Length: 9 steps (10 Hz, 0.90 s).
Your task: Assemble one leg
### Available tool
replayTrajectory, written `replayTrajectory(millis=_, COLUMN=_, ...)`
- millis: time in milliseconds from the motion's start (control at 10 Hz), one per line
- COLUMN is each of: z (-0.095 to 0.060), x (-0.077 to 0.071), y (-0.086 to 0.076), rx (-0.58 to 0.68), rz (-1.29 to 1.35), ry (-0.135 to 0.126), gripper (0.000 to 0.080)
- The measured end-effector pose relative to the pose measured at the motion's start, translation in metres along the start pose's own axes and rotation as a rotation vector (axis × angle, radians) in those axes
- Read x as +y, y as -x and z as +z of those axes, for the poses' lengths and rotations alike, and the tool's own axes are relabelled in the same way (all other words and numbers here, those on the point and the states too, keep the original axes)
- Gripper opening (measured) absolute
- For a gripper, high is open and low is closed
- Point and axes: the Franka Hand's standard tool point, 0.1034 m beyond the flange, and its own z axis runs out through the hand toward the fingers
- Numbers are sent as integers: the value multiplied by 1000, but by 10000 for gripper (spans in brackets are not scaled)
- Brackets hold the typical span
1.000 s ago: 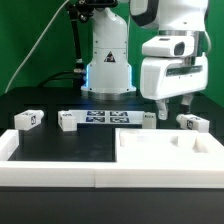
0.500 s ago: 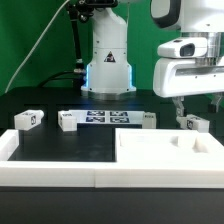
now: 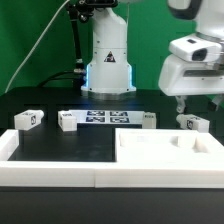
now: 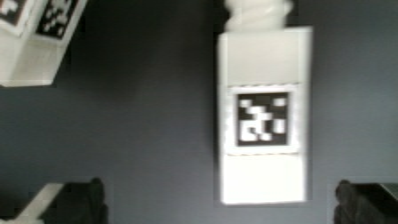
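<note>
The leg (image 3: 191, 123) is found lying flat on the counter (image 3: 60, 142) at the exterior view's right, just behind the far rim of the tabletop (image 3: 165, 152), tag up. The hand (image 3: 198, 108) is held above it, not touching, with the fingers spread wide. In the wrist view the leg (image 4: 263, 110) is seen running lengthwise between the two fingertips (image 4: 71, 200), so a pinch across its narrow width seems to be lined up.

What could go wrong, probably: the leg isn't quite centred in the hand (image 4: 217, 202), so one finger could be landed first and the block nudged or twisted instead of gripped. If the drop is a bit off, the leg's top could be jabbed, or the tabletop rim clipped, since it's so near. Smooth plastic, so a shallow grip might be lost on lifting.
</note>
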Motion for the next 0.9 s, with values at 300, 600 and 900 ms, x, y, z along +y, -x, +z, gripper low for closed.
replayTrajectory(millis=300, z=9, x=3, y=5, rx=-283, rz=1, ry=26, gripper=649)
replayTrajectory(millis=600, z=19, x=4, y=8, rx=-527, rz=-1, ry=41, gripper=649)
replayTrajectory(millis=900, z=25, x=-2, y=0, rx=-608, rz=10, ry=48, gripper=649)
